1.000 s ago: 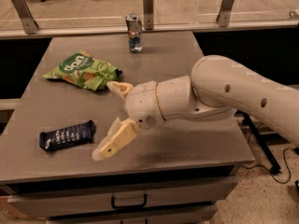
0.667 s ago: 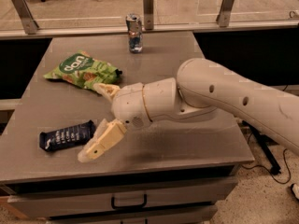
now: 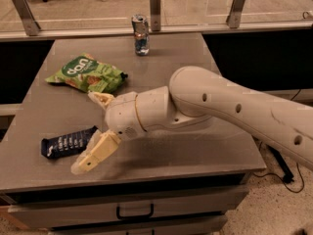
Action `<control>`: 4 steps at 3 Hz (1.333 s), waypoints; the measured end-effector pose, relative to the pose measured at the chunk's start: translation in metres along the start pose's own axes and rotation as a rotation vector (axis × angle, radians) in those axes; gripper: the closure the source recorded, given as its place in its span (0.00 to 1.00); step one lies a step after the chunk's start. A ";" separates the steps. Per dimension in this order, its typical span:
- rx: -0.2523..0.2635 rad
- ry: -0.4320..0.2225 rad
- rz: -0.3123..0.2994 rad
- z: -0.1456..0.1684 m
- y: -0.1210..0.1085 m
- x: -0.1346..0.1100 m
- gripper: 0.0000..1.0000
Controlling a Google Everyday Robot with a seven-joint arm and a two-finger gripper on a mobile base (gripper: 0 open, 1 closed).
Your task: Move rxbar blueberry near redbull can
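The rxbar blueberry (image 3: 67, 142), a flat dark navy wrapper with white lettering, lies on the grey table (image 3: 195, 58) near its front left. My gripper (image 3: 88, 131) is open. One cream finger (image 3: 100, 99) points back toward the chip bag. The other finger (image 3: 94, 155) reaches down to the front, just right of the bar's right end. The gap between them faces the bar. The redbull can (image 3: 140, 34), slim silver and blue, stands upright at the table's far edge, well away from bar and gripper.
A crinkly green chip bag (image 3: 86, 74) lies at the left middle of the table, just behind the gripper. A glass railing with metal posts (image 3: 155, 8) runs behind the table. Drawers with a black handle (image 3: 134, 211) sit below the front edge.
My arm and open gripper have moved left across the table toward the bar. The bar, the chip bag and the can have not moved.
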State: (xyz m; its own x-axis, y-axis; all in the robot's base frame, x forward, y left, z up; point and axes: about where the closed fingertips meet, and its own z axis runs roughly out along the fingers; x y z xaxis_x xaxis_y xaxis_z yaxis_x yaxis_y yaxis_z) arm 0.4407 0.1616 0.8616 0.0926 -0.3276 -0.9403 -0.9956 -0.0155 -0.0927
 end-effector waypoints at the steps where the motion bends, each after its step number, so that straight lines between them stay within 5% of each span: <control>1: 0.001 0.029 -0.015 0.006 -0.007 0.008 0.00; 2: -0.001 0.064 -0.018 0.010 -0.012 0.018 0.00; 4: -0.021 0.093 -0.012 0.015 -0.013 0.031 0.39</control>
State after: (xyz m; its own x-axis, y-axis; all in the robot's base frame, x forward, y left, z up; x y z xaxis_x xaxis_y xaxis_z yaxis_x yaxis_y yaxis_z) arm 0.4568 0.1658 0.8285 0.1037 -0.4134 -0.9046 -0.9946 -0.0399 -0.0957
